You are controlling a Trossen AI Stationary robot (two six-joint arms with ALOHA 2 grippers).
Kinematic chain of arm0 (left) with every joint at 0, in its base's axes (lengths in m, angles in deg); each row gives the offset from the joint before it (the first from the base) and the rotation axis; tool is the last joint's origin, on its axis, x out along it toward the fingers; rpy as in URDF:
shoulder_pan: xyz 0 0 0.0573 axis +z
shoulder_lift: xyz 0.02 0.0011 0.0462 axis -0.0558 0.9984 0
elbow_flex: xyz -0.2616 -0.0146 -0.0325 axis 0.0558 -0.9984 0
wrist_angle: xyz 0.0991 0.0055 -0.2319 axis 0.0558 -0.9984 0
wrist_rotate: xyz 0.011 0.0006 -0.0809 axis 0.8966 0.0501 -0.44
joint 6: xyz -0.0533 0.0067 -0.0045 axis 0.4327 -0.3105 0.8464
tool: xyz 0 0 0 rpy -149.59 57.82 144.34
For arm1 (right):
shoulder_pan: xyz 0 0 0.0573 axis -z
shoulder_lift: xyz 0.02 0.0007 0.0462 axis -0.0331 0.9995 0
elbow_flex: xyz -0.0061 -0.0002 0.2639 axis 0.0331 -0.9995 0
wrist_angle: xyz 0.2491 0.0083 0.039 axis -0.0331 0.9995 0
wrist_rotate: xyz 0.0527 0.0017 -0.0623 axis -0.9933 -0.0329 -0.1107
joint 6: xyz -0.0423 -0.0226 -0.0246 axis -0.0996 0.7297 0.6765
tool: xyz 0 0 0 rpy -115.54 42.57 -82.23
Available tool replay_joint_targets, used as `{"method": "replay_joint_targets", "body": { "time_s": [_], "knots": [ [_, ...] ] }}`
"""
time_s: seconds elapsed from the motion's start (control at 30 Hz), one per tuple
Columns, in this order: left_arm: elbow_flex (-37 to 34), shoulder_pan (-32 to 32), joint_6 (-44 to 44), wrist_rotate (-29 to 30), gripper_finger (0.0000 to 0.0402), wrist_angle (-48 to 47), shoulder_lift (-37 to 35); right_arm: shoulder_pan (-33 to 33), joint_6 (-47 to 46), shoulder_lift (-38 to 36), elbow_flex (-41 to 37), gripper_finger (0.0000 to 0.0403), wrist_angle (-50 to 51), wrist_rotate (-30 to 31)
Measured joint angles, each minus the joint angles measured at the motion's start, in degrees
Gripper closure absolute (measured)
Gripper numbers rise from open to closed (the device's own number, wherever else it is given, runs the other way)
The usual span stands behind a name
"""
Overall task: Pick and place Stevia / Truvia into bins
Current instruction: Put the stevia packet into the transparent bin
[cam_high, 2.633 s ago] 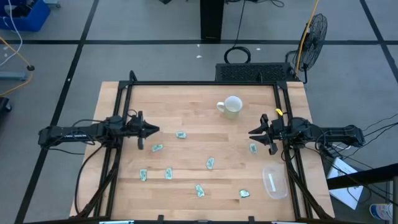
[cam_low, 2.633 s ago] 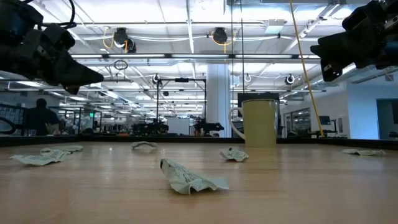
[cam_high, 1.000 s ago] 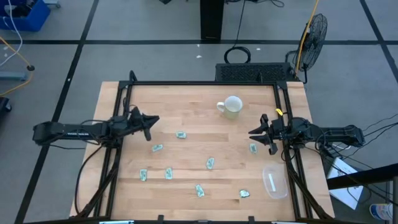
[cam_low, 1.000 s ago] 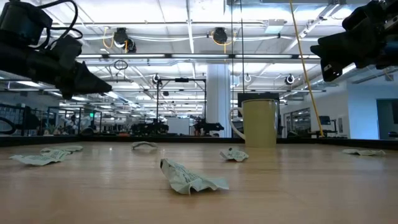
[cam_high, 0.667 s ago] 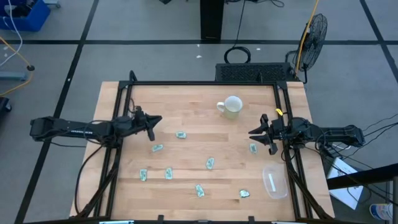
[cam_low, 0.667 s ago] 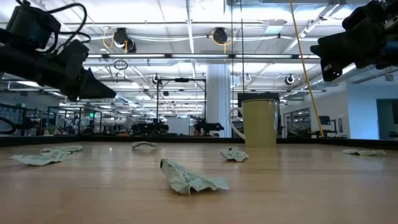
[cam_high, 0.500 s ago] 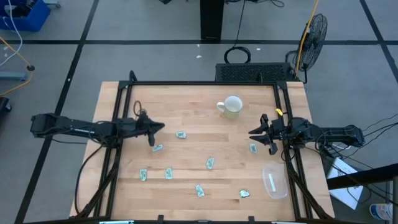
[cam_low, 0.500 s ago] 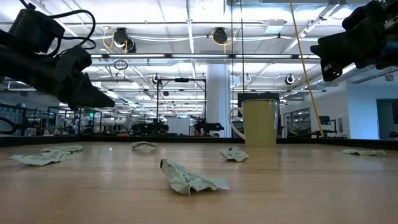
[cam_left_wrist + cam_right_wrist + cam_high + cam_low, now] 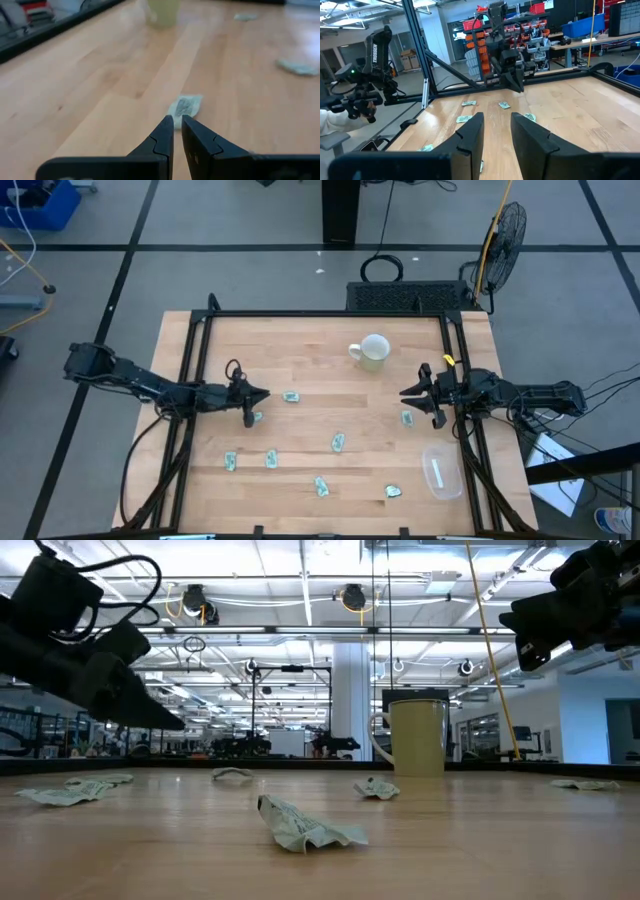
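Several pale green and white sachets lie flat and scattered on the wooden table. One sachet lies just ahead of my left gripper. In the left wrist view this sachet shows right beyond the shut fingertips of my left gripper, which hang low over the table and touch nothing. Another sachet lies just near of that gripper. The clear tub stands at the near right. My right gripper waits open and empty at the right side, above a sachet.
A white mug stands at the far middle. More sachets lie toward the near edge. A black frame borders the table's left, far and right sides.
My left gripper has gone toward the table's near edge and a little to the right. It has come down toward the sachet ahead of it. The sachets have stayed where they were.
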Motion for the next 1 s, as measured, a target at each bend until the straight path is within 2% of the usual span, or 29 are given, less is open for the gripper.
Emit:
{"method": "replay_joint_targets", "body": {
  "time_s": [0.3,0.57,0.83,1.0],
  "knots": [
    [9.7,0.0,-6.0,-1.1,0.036,-0.7,11.5,0.0,2.7,0.0,0.0,0.0314,-1.2,0.1],
    [12.4,0.0,-5.3,-1.6,0.036,-1.3,19.7,0.0,3.1,0.0,0.0,0.0314,-4.6,0.2],
    [12.4,1.7,-0.2,-3.0,0.0359,-2.8,20.8,0.0,7.1,0.0,0.0,0.0314,-7.2,0.5],
    [12.6,2.9,-1.3,-3.6,0.0345,-3.4,20.8,0.0,9.4,0.0,0.0,0.0314,-7.3,3.5]
  ]
}}
